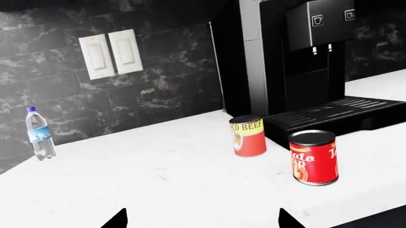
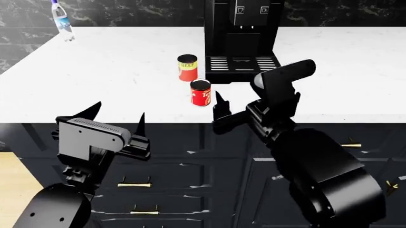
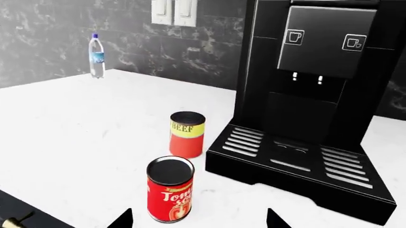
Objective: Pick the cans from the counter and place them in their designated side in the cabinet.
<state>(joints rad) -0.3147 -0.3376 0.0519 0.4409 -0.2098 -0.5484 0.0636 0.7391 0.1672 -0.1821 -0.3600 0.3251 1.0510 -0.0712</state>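
Two cans stand upright on the white counter point(image 2: 114, 71) in front of a black coffee machine. The all-red can point(image 2: 200, 92) is nearer the counter's front edge, and the yellow-over-red "BEEF" can point(image 2: 187, 67) is just behind it. Both show in the left wrist view, red point(image 1: 313, 157) and BEEF point(image 1: 247, 136), and in the right wrist view, red point(image 3: 170, 190) and BEEF point(image 3: 187, 135). My right gripper point(image 2: 223, 110) is open and empty just short of the red can, near the counter's front edge; it also shows in its own view point(image 3: 198, 223). My left gripper point(image 2: 118, 115) is open and empty, off the counter's front, left of the cans. The cabinet is below the counter.
A black coffee machine point(image 2: 241, 38) with a drip tray stands right behind the cans. A clear bottle point(image 2: 62, 19) with a blue label stands at the counter's far left corner. Light switches point(image 1: 111, 53) are on the dark tiled wall. Dark drawers with brass handles point(image 2: 134, 184) are below the counter.
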